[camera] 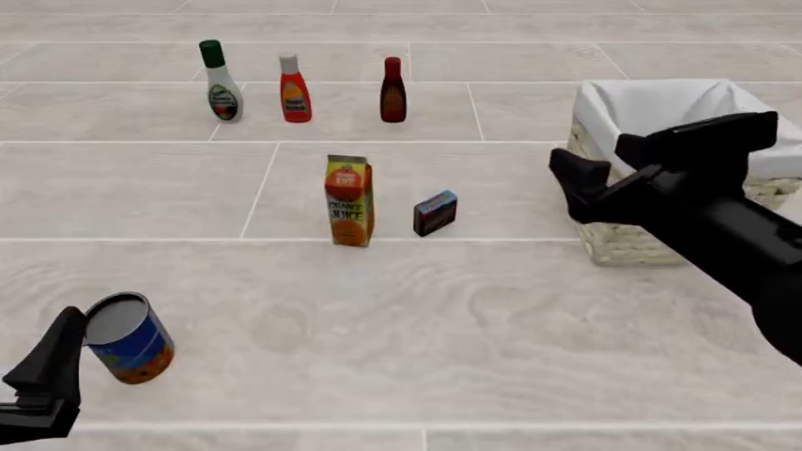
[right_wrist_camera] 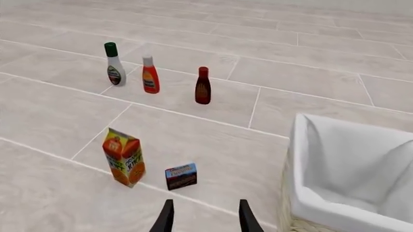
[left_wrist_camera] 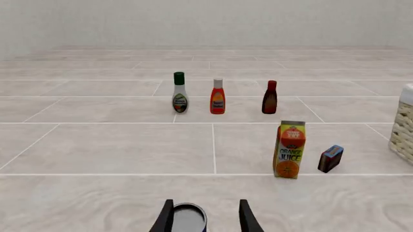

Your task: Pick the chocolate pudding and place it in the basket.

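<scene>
Chocolate pudding (camera: 435,213) on table, well apart from right claw (camera: 602,169), fingers apart, beside basket (camera: 626,240)

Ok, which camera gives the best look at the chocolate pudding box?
The right wrist view: the pudding box sits nearest there, its blue and red label facing the camera. The front view shows it smaller, beside the orange juice carton. The left wrist view shows it small and angled.

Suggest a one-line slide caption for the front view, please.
Chocolate pudding stands beside the orange juice carton, untouched, with the right gripper open near the basket.
</scene>
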Motion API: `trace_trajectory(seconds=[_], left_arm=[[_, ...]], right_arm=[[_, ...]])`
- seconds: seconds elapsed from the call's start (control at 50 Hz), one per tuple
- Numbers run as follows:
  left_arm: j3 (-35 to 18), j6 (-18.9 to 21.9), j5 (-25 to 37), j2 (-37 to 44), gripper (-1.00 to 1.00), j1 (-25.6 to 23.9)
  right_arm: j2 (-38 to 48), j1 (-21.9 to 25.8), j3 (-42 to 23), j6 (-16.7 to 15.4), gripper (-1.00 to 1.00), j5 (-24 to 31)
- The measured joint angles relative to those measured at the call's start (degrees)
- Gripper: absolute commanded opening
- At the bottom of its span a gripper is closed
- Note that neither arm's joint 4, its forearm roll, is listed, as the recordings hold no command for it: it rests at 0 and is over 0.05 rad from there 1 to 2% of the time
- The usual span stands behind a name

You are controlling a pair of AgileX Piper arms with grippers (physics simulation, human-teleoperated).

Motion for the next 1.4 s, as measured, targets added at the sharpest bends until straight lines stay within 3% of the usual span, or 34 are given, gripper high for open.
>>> trace_trajectory(seconds=[0.7, 1.4], left_arm=[[0.00, 0.00, 0.00, 0.00, 1.00, 0.00], [0.00, 0.00, 0.00, 0.00, 1.00, 0.00]], right_arm=[[15.16, 3.33, -12.20, 0.32, 1.00, 0.28], [24.69, 4.16, -23.97, 0.67, 1.00, 5.84]])
